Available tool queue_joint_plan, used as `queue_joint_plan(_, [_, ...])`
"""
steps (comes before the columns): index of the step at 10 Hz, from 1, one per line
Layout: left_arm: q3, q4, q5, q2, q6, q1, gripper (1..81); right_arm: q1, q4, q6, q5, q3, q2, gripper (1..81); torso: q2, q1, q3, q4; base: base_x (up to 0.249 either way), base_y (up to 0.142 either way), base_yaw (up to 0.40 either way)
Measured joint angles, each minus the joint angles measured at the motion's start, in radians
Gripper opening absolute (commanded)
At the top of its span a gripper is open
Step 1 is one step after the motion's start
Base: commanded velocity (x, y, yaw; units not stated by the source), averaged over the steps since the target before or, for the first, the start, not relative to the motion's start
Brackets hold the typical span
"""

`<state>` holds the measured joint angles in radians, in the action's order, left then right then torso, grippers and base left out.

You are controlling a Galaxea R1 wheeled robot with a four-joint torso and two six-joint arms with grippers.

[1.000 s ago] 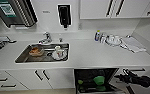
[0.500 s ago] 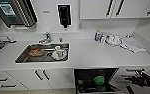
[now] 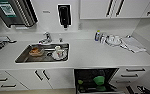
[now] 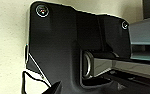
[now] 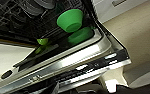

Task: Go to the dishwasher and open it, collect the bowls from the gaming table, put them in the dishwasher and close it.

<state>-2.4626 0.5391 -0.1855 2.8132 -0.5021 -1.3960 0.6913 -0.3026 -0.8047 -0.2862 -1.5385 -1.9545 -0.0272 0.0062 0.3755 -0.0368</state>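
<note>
The right arm hangs low before the open dishwasher (image 5: 73,62); green bowls (image 5: 70,20) sit inside, beyond the claw, whose opening I cannot tell.

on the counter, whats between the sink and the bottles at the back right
In the head view, the stretch of white countertop between the steel sink and the small bottles is bare, with nothing standing on it.

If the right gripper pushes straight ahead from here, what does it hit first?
Probably the open dishwasher door, its steel edge nearest the wrist camera; the green bowls sit beyond it in the rack. Depth is uncertain.
</note>
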Motion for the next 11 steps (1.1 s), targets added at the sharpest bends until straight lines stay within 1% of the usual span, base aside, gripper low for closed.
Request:
queue_joint_plan(2, [-0.072,-0.021,-0.013,0.035,-0.006,0.000,81.1,0.109,-0.003,0.008,0.017,-0.004,-0.008,81.1,0.000,0.000,0.000,0.000,0.000,0.000,0.000])
queue_joint_plan(4, [-0.124,-0.061,-0.017,0.070,-0.010,0.000,81.1,0.192,-0.008,0.014,0.049,-0.033,-0.045,81.1,0.000,0.000,0.000,0.000,0.000,0.000,0.000])
queue_joint_plan(6, [-0.168,-0.088,-0.017,0.085,-0.011,0.000,81.1,0.258,-0.023,0.019,0.072,-0.080,-0.119,81.1,-0.020,0.011,0.000,0.000,0.000,0.000,0.000])
queue_joint_plan(8, [-0.175,-0.095,-0.017,0.085,-0.011,-0.002,81.1,0.317,-0.039,0.019,0.096,-0.147,-0.191,81.1,-0.081,0.050,0.000,0.000,0.000,0.000,0.000])
queue_joint_plan(9, [-0.175,-0.095,-0.017,0.085,-0.011,-0.003,81.1,0.366,-0.049,0.019,0.125,-0.191,-0.233,81.1,-0.119,0.073,0.000,0.000,0.000,0.000,0.000])
queue_joint_plan(11, [-0.175,-0.095,-0.017,0.085,-0.011,-0.003,81.1,0.415,-0.064,0.020,0.147,-0.204,-0.265,81.1,-0.193,0.118,0.000,0.000,0.000,0.000,0.000])
